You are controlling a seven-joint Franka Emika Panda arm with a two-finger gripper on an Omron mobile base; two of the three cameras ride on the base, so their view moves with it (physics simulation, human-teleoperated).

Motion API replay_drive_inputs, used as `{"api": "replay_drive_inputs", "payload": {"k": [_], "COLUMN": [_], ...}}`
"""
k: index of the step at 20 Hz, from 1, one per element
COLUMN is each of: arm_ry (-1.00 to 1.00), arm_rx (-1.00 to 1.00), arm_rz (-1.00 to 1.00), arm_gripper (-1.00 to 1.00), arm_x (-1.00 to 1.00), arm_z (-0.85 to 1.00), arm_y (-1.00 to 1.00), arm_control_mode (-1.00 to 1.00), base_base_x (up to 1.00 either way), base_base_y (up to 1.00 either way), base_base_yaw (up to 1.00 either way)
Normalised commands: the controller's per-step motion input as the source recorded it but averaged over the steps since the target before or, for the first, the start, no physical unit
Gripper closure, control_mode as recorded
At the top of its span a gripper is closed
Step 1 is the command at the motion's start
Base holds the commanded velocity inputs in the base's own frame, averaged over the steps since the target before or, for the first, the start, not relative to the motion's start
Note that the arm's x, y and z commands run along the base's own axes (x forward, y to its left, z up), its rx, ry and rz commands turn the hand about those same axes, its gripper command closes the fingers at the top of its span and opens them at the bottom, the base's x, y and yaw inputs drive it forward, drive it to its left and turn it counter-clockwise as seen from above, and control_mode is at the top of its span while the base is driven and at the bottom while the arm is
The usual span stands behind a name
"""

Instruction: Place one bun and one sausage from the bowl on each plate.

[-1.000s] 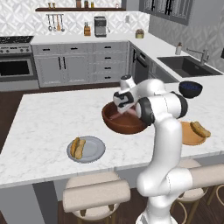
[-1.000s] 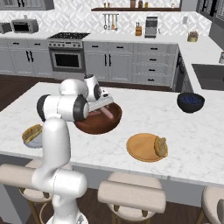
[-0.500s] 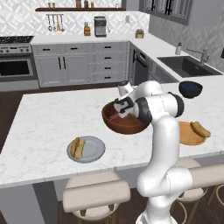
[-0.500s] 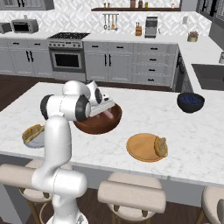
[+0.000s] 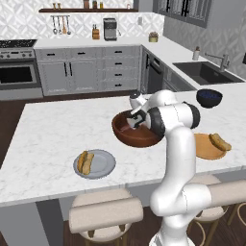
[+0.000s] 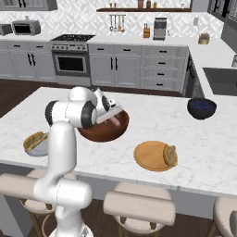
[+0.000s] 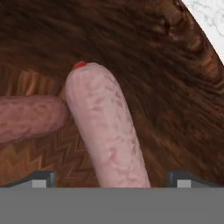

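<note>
The dark reddish-brown bowl (image 5: 139,136) (image 6: 102,132) sits mid-counter. My gripper (image 5: 133,121) (image 6: 109,117) reaches down into it, open. In the hand view a pale pink sausage (image 7: 107,127) lies on the bowl's wood-grain floor (image 7: 175,87), running up between my two fingertips (image 7: 41,178), which stand apart on either side without touching it. A second, darker sausage (image 7: 28,118) lies to its left. The grey-blue plate (image 5: 103,166) (image 6: 40,149) carries tan food (image 5: 85,162) (image 6: 34,139). A bun (image 5: 220,141) (image 6: 170,155) rests on the orange-tan plate (image 5: 204,149) (image 6: 148,156).
A small dark blue bowl (image 5: 209,97) (image 6: 201,108) stands at the counter's far right. Padded stools (image 5: 105,214) (image 6: 139,206) line the near edge of the island. A sink (image 5: 204,72) is set in the side counter.
The hand has come down from above the bowl's rim into the bowl, staying open. Plates and food have not moved.
</note>
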Motion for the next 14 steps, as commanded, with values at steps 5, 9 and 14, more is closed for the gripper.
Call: {"api": "replay_drive_inputs", "payload": {"k": [5, 9, 14], "arm_ry": [0.00, -0.01, -0.08], "arm_rx": [-0.12, -0.04, 0.00], "arm_rz": [0.00, 0.00, 0.00], "arm_gripper": [-1.00, -1.00, 1.00], "arm_x": [0.21, 0.03, -0.06], "arm_z": [-0.09, -0.13, -0.01], "arm_y": [-0.15, -0.03, 0.00], "arm_control_mode": [-1.00, -1.00, -1.00], "base_base_x": [0.00, 0.00, 0.00], "base_base_y": [0.00, 0.00, 0.00], "base_base_yaw": [0.00, 0.00, 0.00]}}
